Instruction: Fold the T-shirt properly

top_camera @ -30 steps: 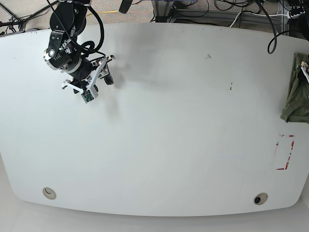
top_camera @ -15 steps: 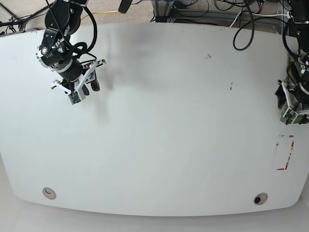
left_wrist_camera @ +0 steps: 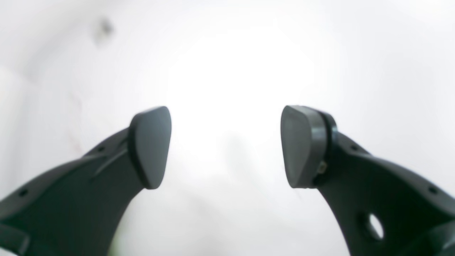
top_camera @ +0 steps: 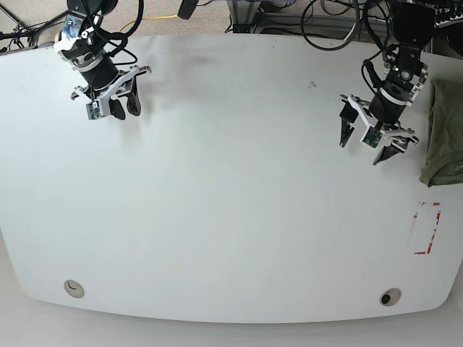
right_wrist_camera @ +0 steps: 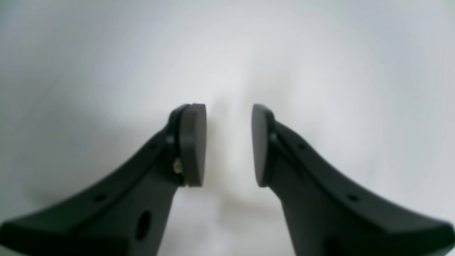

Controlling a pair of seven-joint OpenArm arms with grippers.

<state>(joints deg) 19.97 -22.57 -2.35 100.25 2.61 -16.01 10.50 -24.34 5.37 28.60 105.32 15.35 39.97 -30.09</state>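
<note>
The olive-green T-shirt [top_camera: 443, 134] lies folded at the table's right edge, partly cut off by the base view's border. My left gripper [top_camera: 362, 150] hovers over bare table to the left of the shirt, apart from it. Its jaws stand wide open, and the left wrist view shows the left gripper [left_wrist_camera: 225, 142] with only white table between the pads. My right gripper [top_camera: 126, 112] is near the far left corner of the table. In the right wrist view the right gripper [right_wrist_camera: 228, 142] has a narrow gap between its pads and holds nothing.
The white table [top_camera: 231, 217] carries a red tape outline [top_camera: 427, 228] near the right edge, in front of the shirt. Two round holes [top_camera: 73, 289] [top_camera: 391, 297] sit near the front edge. Cables [top_camera: 347, 22] lie beyond the far edge.
My left arm swung leftward away from the T-shirt, uncovering it. My right arm drew back toward the far left corner, and its jaws narrowed.
</note>
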